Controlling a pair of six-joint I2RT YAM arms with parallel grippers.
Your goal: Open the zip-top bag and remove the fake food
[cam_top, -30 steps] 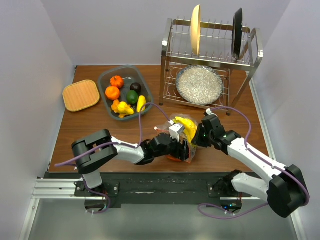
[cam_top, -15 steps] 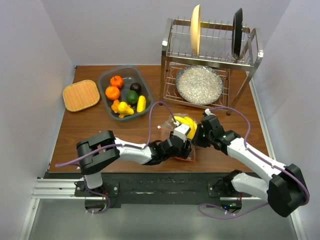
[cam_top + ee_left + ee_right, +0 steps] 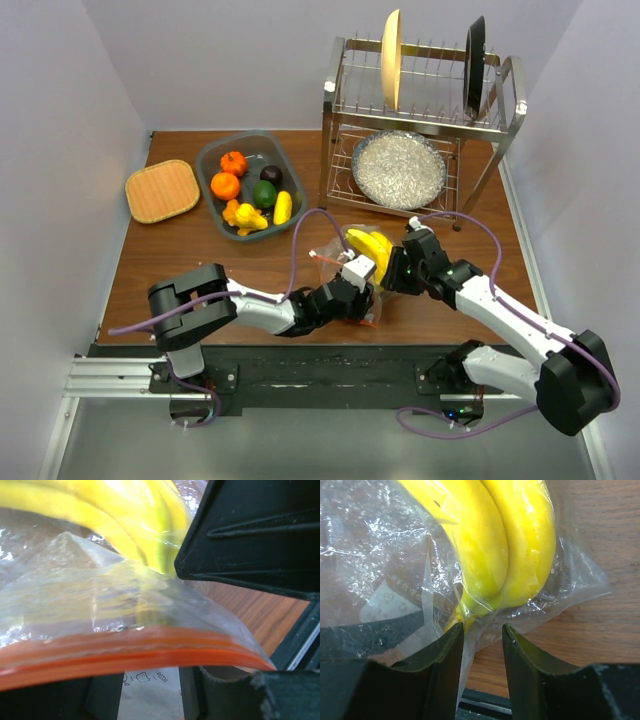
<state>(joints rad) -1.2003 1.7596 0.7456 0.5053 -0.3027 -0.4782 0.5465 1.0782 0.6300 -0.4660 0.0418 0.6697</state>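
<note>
- The zip-top bag (image 3: 380, 555) lies close to the front edge of the worktop (image 3: 200, 260), about midway along it, between the two arms. The yellow banana bunch (image 3: 490, 545) is inside it.
- In the left wrist view the orange-red zip strip (image 3: 125, 655) runs as one unbroken band. We judge the mouth is already parted, so opening it wider is the step in hand.
- The left gripper (image 3: 360, 292) is right at the strip. Its jaws have not yet closed on it. Before pulling, we should confirm it has only one lip of the strip, not both layers.
- The right gripper (image 3: 482, 630) has its jaws apart. Loose film and the tip of the banana stem sit in the gap, and nothing is pinched.
- We would close the right gripper on film alone, clear of the stem. Clamping the fruit would only drag the whole bag.
- The pull should be slow, with the two grippers moving away from each other across the strip. The crinkly plastic is likely to slip.
- The bag should stay low on the worktop so the bananas do not tip out early.
- The other pieces lie in the grey tub (image 3: 210, 160) towards the far left corner, well apart.
</note>
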